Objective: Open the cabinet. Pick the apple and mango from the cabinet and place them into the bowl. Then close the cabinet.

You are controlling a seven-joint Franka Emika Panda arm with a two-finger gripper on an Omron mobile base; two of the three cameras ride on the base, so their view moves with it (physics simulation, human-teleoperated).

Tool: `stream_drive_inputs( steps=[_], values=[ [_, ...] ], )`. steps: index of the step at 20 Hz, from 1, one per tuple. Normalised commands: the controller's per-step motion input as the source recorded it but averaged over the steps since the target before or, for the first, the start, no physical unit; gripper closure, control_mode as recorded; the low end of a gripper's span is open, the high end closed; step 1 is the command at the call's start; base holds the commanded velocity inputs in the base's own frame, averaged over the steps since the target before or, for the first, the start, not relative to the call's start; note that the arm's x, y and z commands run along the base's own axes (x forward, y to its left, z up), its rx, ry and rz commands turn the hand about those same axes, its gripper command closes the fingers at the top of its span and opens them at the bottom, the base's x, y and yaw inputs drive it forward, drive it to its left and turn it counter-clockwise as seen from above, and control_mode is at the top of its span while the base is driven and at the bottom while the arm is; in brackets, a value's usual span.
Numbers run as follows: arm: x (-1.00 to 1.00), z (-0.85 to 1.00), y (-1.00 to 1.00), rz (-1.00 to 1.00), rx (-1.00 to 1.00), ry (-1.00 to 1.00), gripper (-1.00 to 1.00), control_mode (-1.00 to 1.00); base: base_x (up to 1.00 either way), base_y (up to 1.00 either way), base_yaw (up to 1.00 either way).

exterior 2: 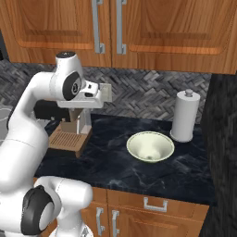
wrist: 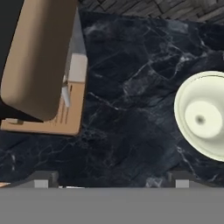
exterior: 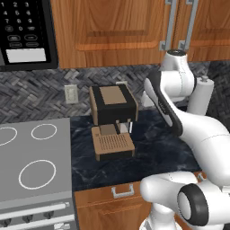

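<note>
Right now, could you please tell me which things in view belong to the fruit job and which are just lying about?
Job:
- cabinet, doors shut
- bowl, empty, on the counter
- hand, open, above the counter

Lying about:
- coffee machine
- paper towel roll
- stove
- microwave
- drawer

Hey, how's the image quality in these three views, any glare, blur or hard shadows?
Left base view: even flat light, the coffee machine looks soft and low in detail. Right base view: no glare, the bowl casts only a faint shadow on the counter. Hand view: noticeably blurry, the bowl's rim slightly smeared.
</note>
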Motion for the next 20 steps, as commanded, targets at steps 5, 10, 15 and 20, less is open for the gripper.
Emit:
stream_drive_inputs(
  steps=[5, 10, 15, 20],
  values=[
    [0.0, -0.01, -0.42, 0.01, -0.06, 0.0, -1.0, -1.0, 0.0, 0.0, 0.0],
    [-0.16, 0.0, -0.24, 0.05, 0.03, -0.12, -1.0, -1.0, 0.0, 0.0, 0.0],
    [-0.31, 0.16, -0.37, 0.02, 0.09, -0.27, -1.0, -1.0, 0.0, 0.0, 0.0],
    [-0.2, 0.48, -0.34, 0.0, 0.11, -0.27, -1.0, -1.0, 0.0, 0.0, 0.0]
  ],
)
